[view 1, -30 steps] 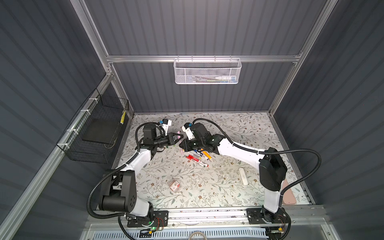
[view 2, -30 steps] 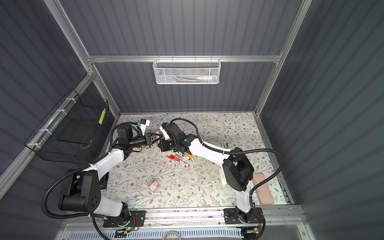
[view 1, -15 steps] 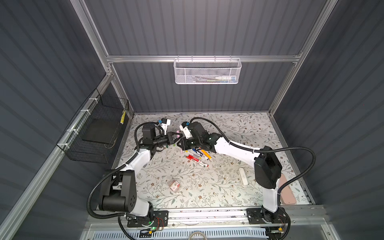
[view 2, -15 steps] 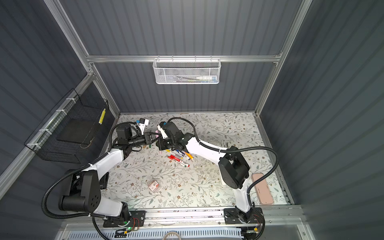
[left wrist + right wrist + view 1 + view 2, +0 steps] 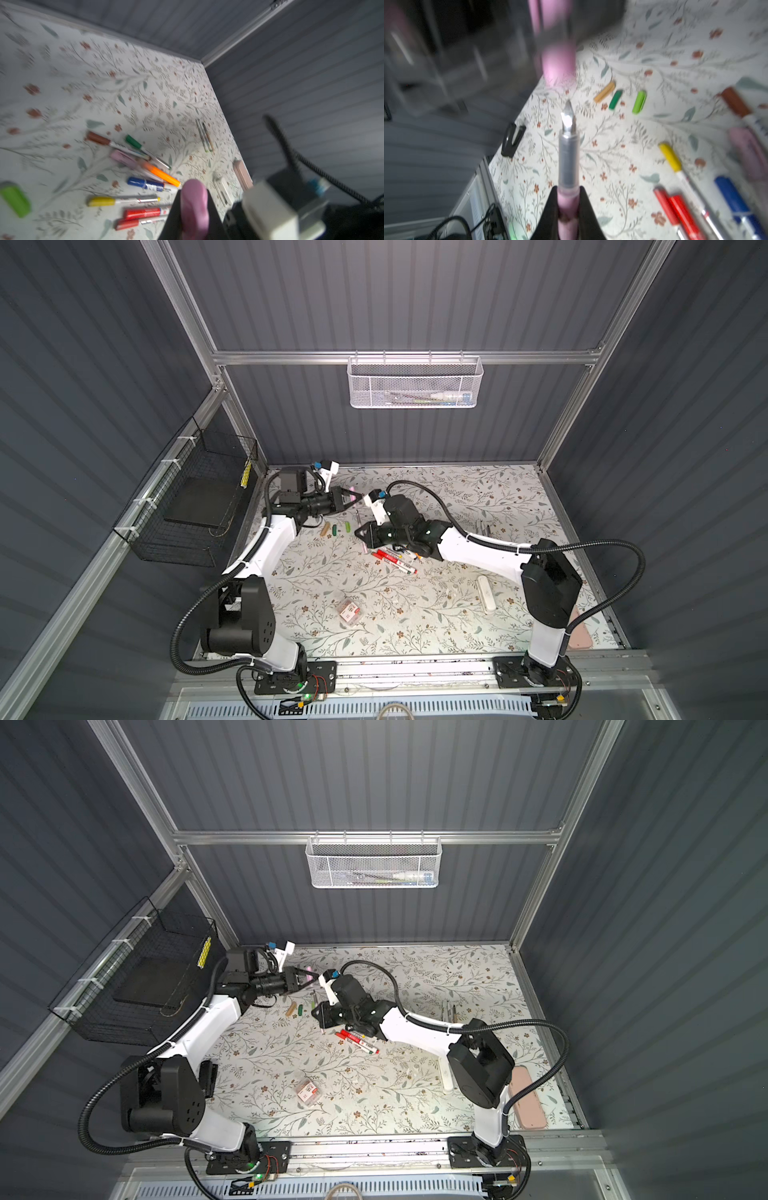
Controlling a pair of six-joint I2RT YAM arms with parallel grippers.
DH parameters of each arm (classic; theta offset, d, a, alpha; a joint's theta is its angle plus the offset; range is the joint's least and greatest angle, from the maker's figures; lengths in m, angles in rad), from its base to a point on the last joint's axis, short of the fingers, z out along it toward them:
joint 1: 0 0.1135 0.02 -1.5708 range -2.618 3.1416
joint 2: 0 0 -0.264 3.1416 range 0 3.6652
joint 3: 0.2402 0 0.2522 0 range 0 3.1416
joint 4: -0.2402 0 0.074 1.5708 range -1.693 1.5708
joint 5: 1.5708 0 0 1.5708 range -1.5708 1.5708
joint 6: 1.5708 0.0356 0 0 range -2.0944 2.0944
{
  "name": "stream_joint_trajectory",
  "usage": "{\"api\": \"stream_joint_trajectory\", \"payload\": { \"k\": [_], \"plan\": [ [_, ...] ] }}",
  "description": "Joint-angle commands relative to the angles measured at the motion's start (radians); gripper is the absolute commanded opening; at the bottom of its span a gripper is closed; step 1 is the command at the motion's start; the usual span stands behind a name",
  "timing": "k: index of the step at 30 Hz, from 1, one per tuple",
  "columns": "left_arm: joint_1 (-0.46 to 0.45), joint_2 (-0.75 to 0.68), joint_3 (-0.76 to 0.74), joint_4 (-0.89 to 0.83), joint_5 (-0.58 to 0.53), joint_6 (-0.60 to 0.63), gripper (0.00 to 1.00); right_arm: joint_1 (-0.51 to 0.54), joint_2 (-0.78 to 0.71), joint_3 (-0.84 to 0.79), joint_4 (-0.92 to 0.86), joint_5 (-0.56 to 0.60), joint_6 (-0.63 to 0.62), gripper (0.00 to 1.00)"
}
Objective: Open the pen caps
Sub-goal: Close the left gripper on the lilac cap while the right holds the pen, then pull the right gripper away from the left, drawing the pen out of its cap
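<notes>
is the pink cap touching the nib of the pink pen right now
Apart. The right wrist view shows patterned table between the pink cap and the nib of the pink pen.

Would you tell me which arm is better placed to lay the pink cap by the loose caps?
Left: the left gripper grips the short pink plastic cap close to the tan and green plastic caps; the right gripper holds the uncapped pink pen.
</notes>
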Motion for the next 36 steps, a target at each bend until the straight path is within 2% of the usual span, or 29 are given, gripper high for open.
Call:
{"api": "stream_joint_trajectory", "payload": {
  "k": [1, 4, 8, 14, 18, 23, 27, 36],
  "plan": [
    [0.04, -0.005, 0.092, -0.053, -0.063, 0.084, 0.0, 0.033, 0.006, -0.045, -0.103, -0.034, 0.0, 0.0],
    [0.056, -0.007, 0.115, -0.013, -0.063, 0.08, 0.0, 0.031, -0.005, -0.054, -0.11, -0.022, -0.016, 0.0],
    [0.062, 0.011, 0.157, -0.138, -0.151, 0.169, 0.0, 0.018, -0.043, -0.045, -0.153, 0.016, -0.045, 0.0],
    [0.062, -0.017, 0.121, -0.319, -0.431, 0.439, 0.0, -0.058, -0.137, -0.106, -0.227, 0.065, -0.072, 0.0],
    [0.062, 0.052, 0.129, -0.473, -0.599, 0.56, 0.0, -0.122, -0.209, -0.163, -0.287, 0.106, -0.117, 0.0],
    [0.042, 0.105, 0.075, -0.438, -0.536, 0.477, 0.0, -0.242, -0.273, -0.185, -0.409, 0.113, -0.142, 0.0],
    [-0.013, 0.201, 0.122, -0.439, -0.503, 0.375, 0.0, -0.314, -0.322, -0.209, -0.46, 0.13, -0.165, 0.0],
    [-0.158, 0.444, 0.304, -0.496, -0.582, 0.292, 0.0, -0.378, -0.459, -0.331, -0.469, 0.149, -0.141, 0.0]
  ]
}}
